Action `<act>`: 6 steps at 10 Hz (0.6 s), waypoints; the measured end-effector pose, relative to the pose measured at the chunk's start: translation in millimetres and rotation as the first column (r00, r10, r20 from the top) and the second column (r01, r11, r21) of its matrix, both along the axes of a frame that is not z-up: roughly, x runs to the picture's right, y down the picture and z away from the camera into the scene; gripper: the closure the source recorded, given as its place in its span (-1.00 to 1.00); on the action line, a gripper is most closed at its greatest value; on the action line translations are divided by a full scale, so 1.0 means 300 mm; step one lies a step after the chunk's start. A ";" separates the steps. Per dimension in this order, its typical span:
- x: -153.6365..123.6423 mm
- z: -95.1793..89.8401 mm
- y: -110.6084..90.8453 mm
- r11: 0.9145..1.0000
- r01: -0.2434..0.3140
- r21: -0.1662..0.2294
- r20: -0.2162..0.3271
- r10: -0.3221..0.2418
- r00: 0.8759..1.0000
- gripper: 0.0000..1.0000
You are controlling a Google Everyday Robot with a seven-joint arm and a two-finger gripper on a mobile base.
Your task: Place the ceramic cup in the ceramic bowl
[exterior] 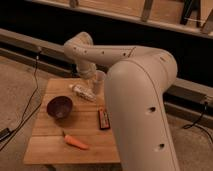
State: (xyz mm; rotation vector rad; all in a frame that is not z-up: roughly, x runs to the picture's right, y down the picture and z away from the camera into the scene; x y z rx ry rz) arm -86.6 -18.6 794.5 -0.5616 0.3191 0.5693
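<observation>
The ceramic cup (98,81), pale and cylindrical, is held in the air over the back of the wooden table (47,147). The ceramic bowl (59,106), dark maroon and round, sits on the table's left side and holds nothing. My arm curves in from the lower right, over the table's back edge. The gripper (88,75) hangs just left of the cup and above the bottle, shut, holding the cup by its wall. Its tips are partly hidden against the cup and the arm.
A clear plastic bottle (82,92) lies on its side between cup and bowl. A dark flat bar (103,119) lies mid-table, right of the bowl. An orange carrot (76,143) lies near the front edge. Cables (27,107) trail on the floor at left.
</observation>
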 end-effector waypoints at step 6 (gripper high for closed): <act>-0.264 -0.078 0.079 0.989 0.147 0.024 0.142 -0.149 0.979 1.00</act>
